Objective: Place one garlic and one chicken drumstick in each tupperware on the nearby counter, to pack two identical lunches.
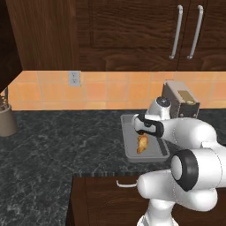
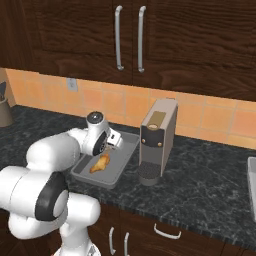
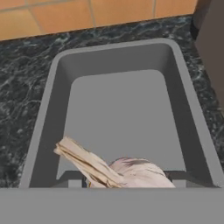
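A grey tupperware [image 1: 128,150] [image 2: 82,175] [image 3: 43,122] lies on the dark counter [image 1: 53,145]. A golden-brown chicken drumstick [image 1: 142,144] [image 2: 100,163] rests inside it, toward its near end. My gripper [image 1: 142,129] [image 2: 112,145] [image 3: 126,183] hangs just above the box, over the drumstick. In the hand view a pale garlic [image 3: 135,171] with a papery pointed tip sits between the jaws, close to the camera and above the box floor. The jaws are shut on it; the fingertips themselves are mostly hidden.
A tall silver appliance [image 1: 180,102] [image 2: 156,142] stands right beside the tupperware's right side. A utensil pot [image 1: 6,119] sits far left by the tiled wall. Upper cabinets [image 1: 132,26] hang above. The counter's front edge [image 1: 106,175] runs just below the box.
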